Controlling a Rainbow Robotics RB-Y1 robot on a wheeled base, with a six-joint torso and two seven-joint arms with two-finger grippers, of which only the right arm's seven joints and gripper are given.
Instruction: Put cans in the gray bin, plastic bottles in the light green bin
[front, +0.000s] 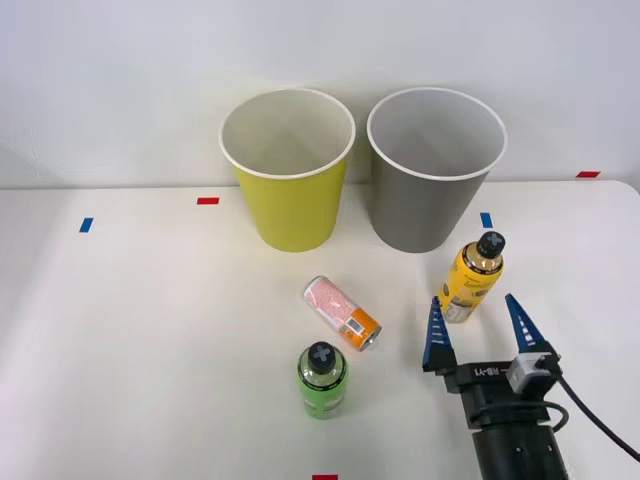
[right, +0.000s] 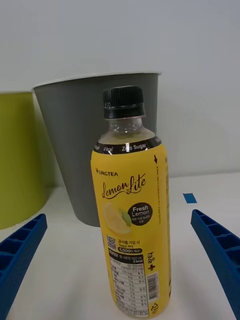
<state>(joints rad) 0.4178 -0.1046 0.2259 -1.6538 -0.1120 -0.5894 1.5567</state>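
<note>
A yellow-orange plastic bottle (front: 470, 278) (right: 131, 210) with a black cap stands upright in front of the gray bin (front: 434, 166) (right: 85, 150). My right gripper (front: 479, 328) (right: 120, 300) is open just short of it, its blue fingers (right: 220, 250) level with the bottle's middle on either side and not touching it. A green bottle (front: 322, 380) with a black cap stands nearer the front. The pink-and-white can (front: 342, 312) with an orange band lies on its side between the two bottles. The light green bin (front: 290, 166) (right: 20, 160) stands left of the gray one.
Both bins stand side by side at the back of the white table (front: 150, 340), open tops up. Small blue tape marks (front: 86, 225) and red tape marks (front: 208, 201) dot the tabletop. A blue mark (right: 189, 198) lies beside the yellow bottle.
</note>
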